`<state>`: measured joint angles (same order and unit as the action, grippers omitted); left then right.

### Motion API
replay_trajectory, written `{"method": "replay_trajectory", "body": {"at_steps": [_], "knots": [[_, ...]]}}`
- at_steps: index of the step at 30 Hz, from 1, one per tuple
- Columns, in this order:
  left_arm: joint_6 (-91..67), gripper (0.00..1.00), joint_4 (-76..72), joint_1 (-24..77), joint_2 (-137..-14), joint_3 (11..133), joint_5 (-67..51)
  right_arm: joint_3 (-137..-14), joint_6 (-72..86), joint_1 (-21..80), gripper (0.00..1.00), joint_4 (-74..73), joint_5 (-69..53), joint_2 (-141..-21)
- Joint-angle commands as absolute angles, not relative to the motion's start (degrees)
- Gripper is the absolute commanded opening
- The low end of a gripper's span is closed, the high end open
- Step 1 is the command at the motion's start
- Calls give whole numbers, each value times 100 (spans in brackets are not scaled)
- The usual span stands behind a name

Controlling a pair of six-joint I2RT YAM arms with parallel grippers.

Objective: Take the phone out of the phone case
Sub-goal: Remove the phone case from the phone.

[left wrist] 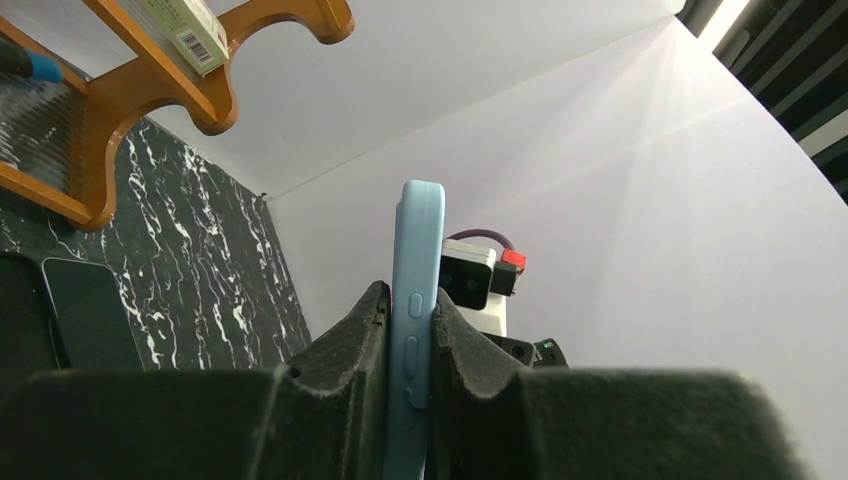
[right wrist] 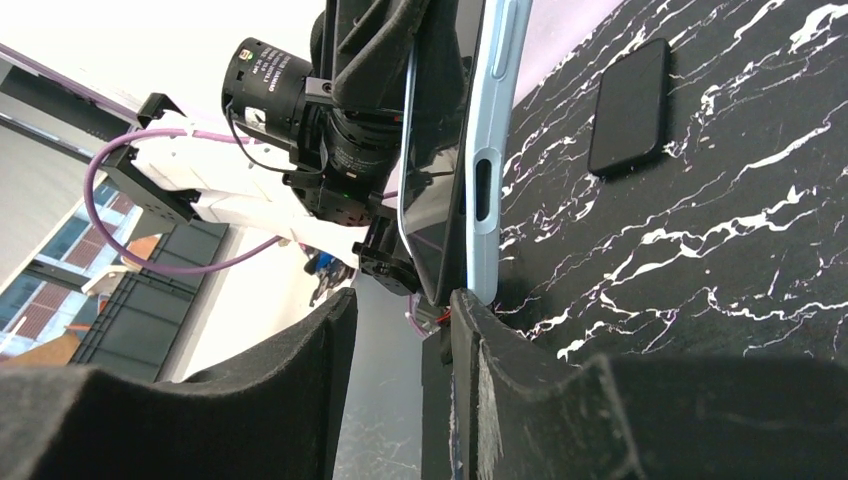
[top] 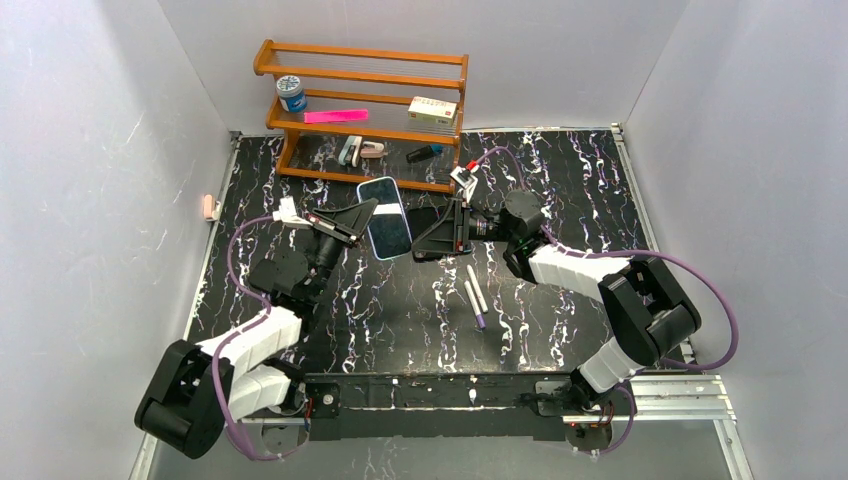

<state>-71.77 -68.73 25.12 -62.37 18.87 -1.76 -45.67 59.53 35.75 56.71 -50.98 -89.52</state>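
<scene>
The phone (top: 386, 224), dark screen up, sits in a light blue phone case (left wrist: 420, 240) and hangs tilted above the middle of the table. My left gripper (top: 358, 216) is shut on the case's left long edge; in the left wrist view both pads (left wrist: 372, 320) press its sides. My right gripper (top: 432, 243) is open at the phone's lower right corner. In the right wrist view its right fingertip (right wrist: 470, 305) touches the case's bottom corner (right wrist: 486, 170), beside the dark phone glass (right wrist: 430, 200). The gap between those fingers is empty.
A wooden rack (top: 360, 110) at the back holds a blue jar (top: 292, 93), a pink strip and a box. A flat black slab (top: 424, 214) lies on the marble table just under the phone. Two white pens (top: 475, 292) lie near the right arm. Grey walls close both sides.
</scene>
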Motion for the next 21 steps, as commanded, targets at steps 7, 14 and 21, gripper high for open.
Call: {"method": "replay_trajectory", "body": {"at_steps": [7,14,21], "knots": [[-7753,0,-8027,3329,-6369,1931,-466,-4963,5520,3685,50,5500,-4376,-9256],[-7705,0,-8106,3551,-6475,1901,-389,-5155,5633,3688,49,5689,-4378,-9375],[-7643,0,-8182,3770,-6592,1868,-342,-5300,5619,3683,49,5743,-4261,-9361]]}}
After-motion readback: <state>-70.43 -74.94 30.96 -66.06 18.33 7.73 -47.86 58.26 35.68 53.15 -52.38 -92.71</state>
